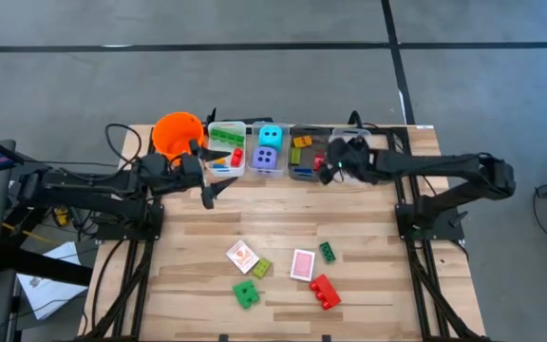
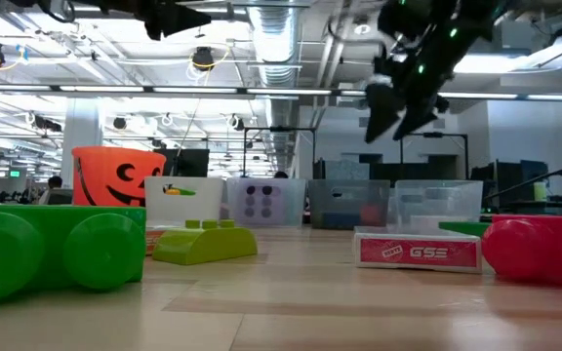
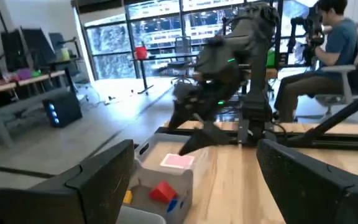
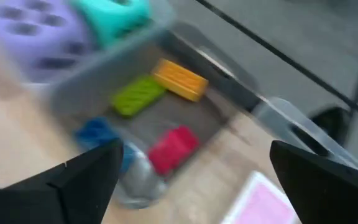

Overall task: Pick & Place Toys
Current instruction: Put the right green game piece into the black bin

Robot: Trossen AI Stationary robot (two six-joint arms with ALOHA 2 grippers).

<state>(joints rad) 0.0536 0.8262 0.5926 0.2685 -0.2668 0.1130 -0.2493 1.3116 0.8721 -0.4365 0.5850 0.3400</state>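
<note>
Two hands hover at the far side of the bench [image 1: 368, 237], both with fingers spread and nothing in them. Right hand [image 1: 326, 171] hangs over the third clear bin [image 1: 304, 174], where yellow, green, red and blue bricks lie. Left hand [image 1: 209, 195] sits near the orange bucket [image 1: 177, 133]. Cyan die [image 1: 271, 136] and purple die [image 1: 267, 159] share the middle bin. On the near boards: a pink-backed card, a white card with an orange design, a red brick [image 1: 325, 292], green bricks [image 1: 245, 294] scattered close together.
</note>
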